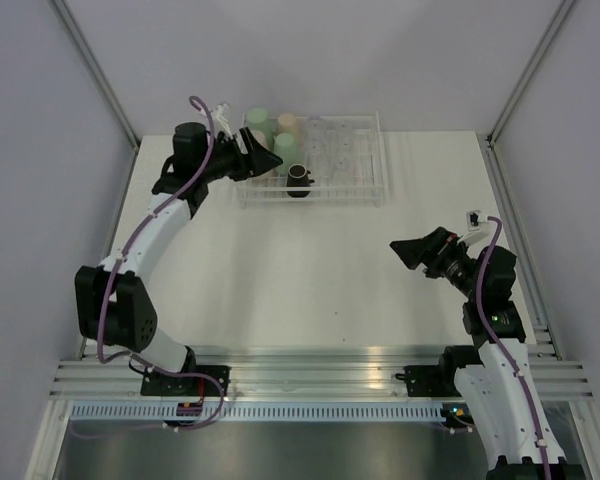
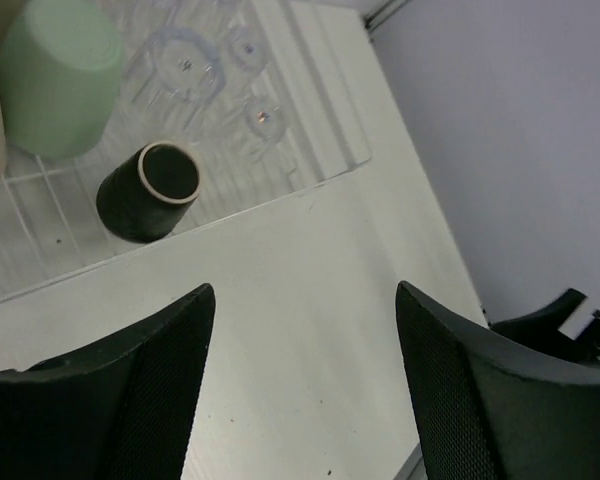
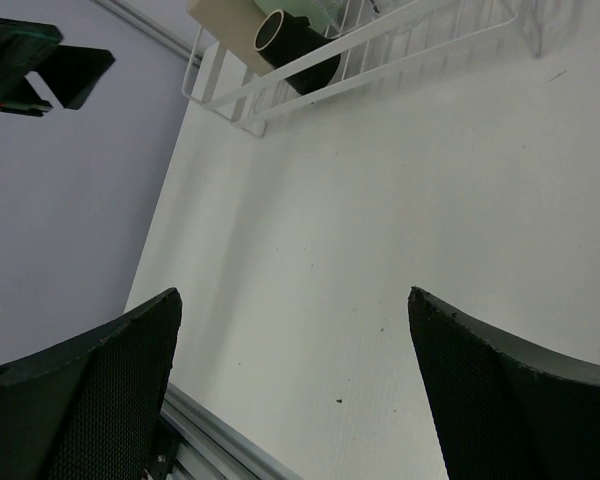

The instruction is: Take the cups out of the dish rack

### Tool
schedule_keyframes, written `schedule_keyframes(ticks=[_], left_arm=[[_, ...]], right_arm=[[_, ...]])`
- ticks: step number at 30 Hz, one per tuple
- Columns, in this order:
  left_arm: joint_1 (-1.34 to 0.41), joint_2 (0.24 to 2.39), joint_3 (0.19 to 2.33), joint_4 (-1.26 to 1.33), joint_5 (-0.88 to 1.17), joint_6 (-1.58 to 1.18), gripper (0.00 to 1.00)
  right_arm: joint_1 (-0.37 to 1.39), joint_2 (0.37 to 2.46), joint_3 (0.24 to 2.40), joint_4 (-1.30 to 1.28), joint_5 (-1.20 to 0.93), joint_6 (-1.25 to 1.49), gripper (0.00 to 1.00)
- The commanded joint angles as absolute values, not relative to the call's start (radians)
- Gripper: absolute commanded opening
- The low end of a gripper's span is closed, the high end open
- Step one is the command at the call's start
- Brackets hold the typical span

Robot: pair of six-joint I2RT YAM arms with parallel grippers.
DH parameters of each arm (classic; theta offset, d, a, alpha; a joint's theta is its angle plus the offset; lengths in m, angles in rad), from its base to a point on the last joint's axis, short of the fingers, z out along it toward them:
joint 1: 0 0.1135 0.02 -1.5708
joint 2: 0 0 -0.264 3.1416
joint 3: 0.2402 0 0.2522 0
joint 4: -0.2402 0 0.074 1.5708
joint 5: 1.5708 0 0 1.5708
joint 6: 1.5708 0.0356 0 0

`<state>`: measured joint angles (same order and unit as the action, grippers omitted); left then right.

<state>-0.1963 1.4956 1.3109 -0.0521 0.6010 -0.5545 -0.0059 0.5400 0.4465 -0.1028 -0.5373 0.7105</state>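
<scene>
White and bare in front, the bench point(image 1: 310, 270) sits between plain grey walls point(image 1: 310, 50), and your dish rack point(image 1: 340, 201) stands at its far edge, a little left of centre. You still have every cup in the rack. The dark brown cup point(image 1: 299, 177) leans at the near rail, toward the rack's left end, its pale-rimmed mouth turned up and toward the far side. Behind it you can see two green tumblers point(image 1: 286, 147) and two beige tumblers point(image 1: 288, 124) grouped at the left end, while the clear cups point(image 1: 340, 150) fill the middle and right of the wire grid. Your left tool point(image 1: 252, 160) is at the rack's left end, just beside the tumblers and close to the brown cup. In its wrist view its jaws stand apart with only bare bench between them, so it is open and gripping nothing, and the brown cup lies ahead of the left finger point(image 2: 130, 400). Whether that tool touches the rack wire you cannot tell from above. Your right tool point(image 1: 410, 250) hangs over the bench's right half, well apart from the rack, pointing left. Its jaws are spread wide with nothing between them, and the rack's near rail and the brown cup show at the top of its wrist view.
</scene>
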Motion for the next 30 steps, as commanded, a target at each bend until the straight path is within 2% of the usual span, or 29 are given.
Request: schedule_keyframes(ticks=[1,3,8,9,13,18,30], left_arm=[[-0.264,1.577,1.385,-0.182,0.409,-0.428,0.79],[-0.299,1.606,1.397,-0.184,0.301,-0.394,0.85],[-0.353,1.652,1.43,-0.17,0.034,-0.39,0.91],[-0.374,1.657,1.442,-0.169,-0.079,-0.382,0.99],[-0.443,1.725,1.509,-0.17,-0.254,-0.281,1.0],[-0.512,1.844,1.624,-0.204,-0.291,-0.147,1.0],[-0.517,2.054,1.789,-0.316,-0.25,-0.106,1.0]], right_arm=[[-0.006,0.549,0.443,-0.113,-0.549,0.69,0.98],[-0.006,0.546,0.445,-0.124,-0.546,0.683,0.98],[-0.006,0.552,0.446,-0.138,-0.549,0.672,0.98],[-0.006,0.555,0.448,-0.141,-0.555,0.67,0.98],[-0.006,0.543,0.449,-0.175,-0.551,0.647,0.98],[-0.006,0.541,0.446,-0.179,-0.548,0.646,0.98],[-0.006,0.526,0.449,-0.225,-0.54,0.623,0.98]])
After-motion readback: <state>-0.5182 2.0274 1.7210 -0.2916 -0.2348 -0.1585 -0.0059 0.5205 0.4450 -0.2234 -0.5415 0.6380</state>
